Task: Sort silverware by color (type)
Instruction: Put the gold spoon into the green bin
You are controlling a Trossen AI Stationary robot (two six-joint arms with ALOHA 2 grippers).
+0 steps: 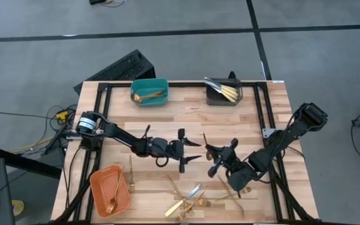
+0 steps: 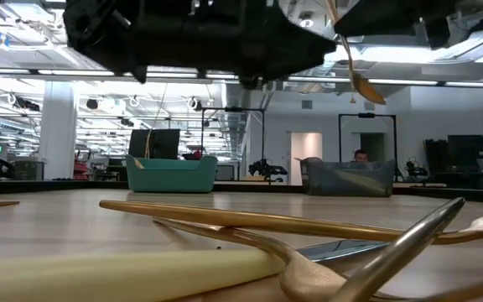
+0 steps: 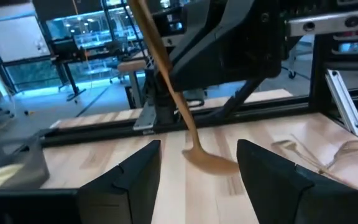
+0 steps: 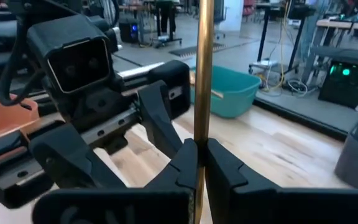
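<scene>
A slim gold spoon [image 3: 173, 93] hangs slanted in the air over the table's middle, bowl [image 3: 211, 163] lowest. My right gripper [image 4: 202, 148], coming from the table's right [image 1: 210, 152], is shut on its handle. My left gripper [image 1: 192, 150] faces it from the left, open. Its two fingers [image 3: 132, 177] stand on either side of the spoon's bowl without touching it. More gold forks and spoons and a pale-yellow-handled knife lie in a loose heap [image 1: 191, 200] near the table's near edge, and they fill the foreground [image 2: 309, 231] of the low view. My right gripper pinches the spoon's handle [image 4: 203, 127] between its two fingertips, coming from the table's right. The handle runs on past the fingertips toward my left gripper. The spoon is lifted clear of the table and tilted, its bowl [image 2: 367, 88] hanging lowest.
A teal bin [image 1: 149, 91] with a gold piece and a dark grey bin [image 1: 222, 92] with pale-yellow-handled knives stand at the far edge. An orange bin [image 1: 110, 187] holding gold pieces sits near left. A black frame [image 1: 261, 119] borders the table. A person [image 2: 360, 156] shows far behind.
</scene>
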